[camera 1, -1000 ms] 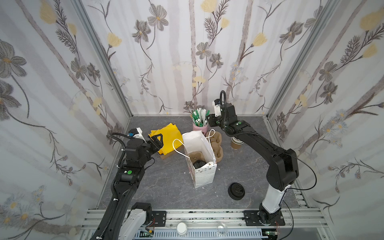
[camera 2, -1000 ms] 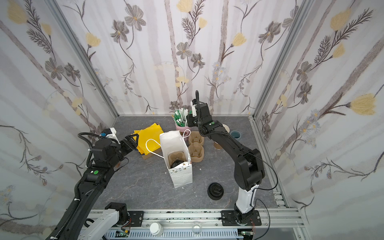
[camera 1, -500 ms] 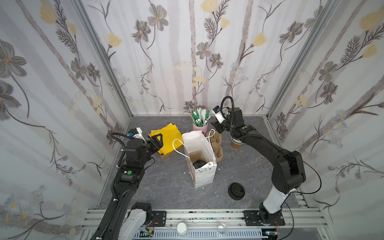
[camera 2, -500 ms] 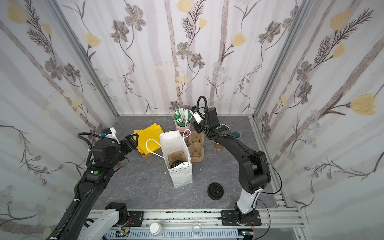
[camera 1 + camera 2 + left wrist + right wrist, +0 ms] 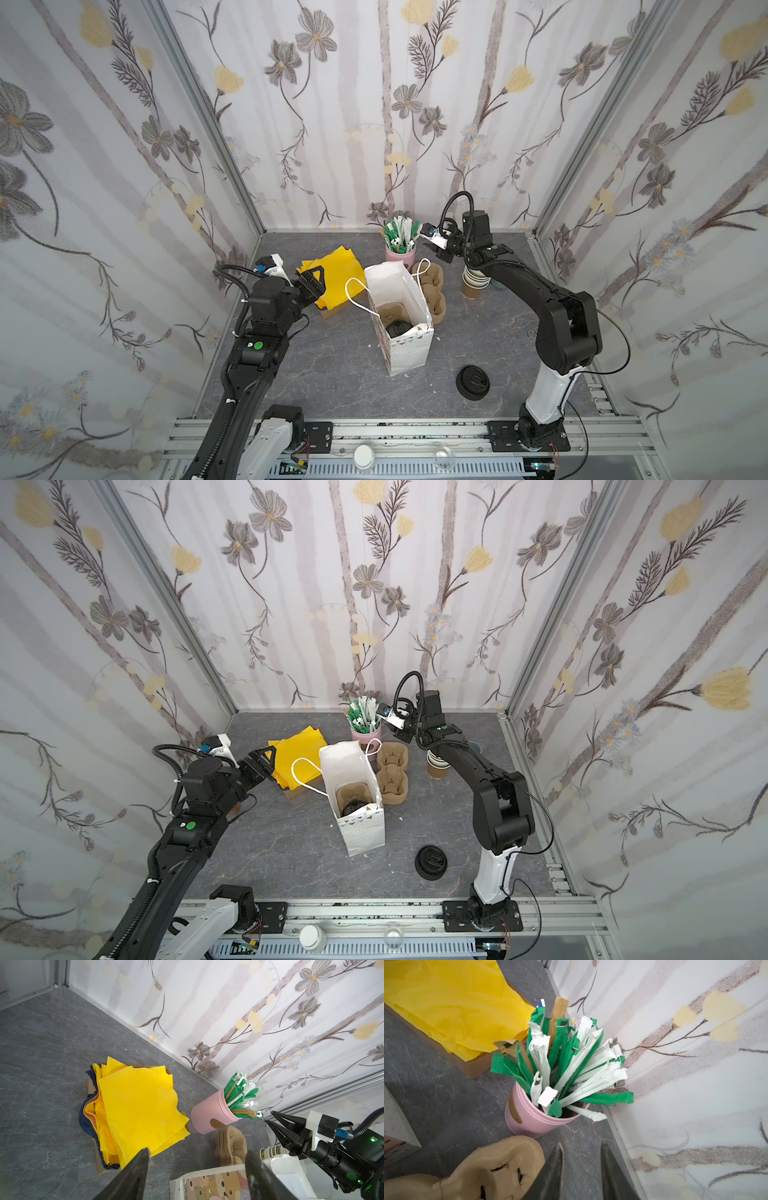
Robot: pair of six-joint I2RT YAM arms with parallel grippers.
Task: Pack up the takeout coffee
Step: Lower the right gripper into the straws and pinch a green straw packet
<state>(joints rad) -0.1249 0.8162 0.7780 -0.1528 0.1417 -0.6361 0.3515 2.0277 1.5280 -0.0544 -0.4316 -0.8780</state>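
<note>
The takeout coffee (image 5: pixel 398 330) (image 5: pixel 353 807) shows only as a black lid, sitting in a brown carrier inside the upright white paper bag (image 5: pixel 409 353) (image 5: pixel 361 833). My right gripper (image 5: pixel 434 245) (image 5: pixel 392 725) (image 5: pixel 581 1146) hovers at the back beside the pink cup of sachets (image 5: pixel 400 251) (image 5: pixel 365 732) (image 5: pixel 529 1120). Its jaws stand a little apart with only table between them. My left gripper (image 5: pixel 311 276) (image 5: pixel 264 756) (image 5: pixel 197 1151) is open and empty, left of the bag over the edge of the yellow napkins (image 5: pixel 332 270) (image 5: pixel 141 1101).
A stack of brown cup carriers (image 5: pixel 434 291) (image 5: pixel 392 777) (image 5: pixel 488 1167) lies right of the bag. Lidless paper cups (image 5: pixel 473 282) (image 5: pixel 438 766) are stacked under the right forearm. A black lid pile (image 5: pixel 473 382) (image 5: pixel 431 862) sits front right. The back wall is close behind the pink cup.
The right wrist has swung round and its gripper has dipped slightly beside the pink cup, jaws a little narrower. The left arm has not moved.
</note>
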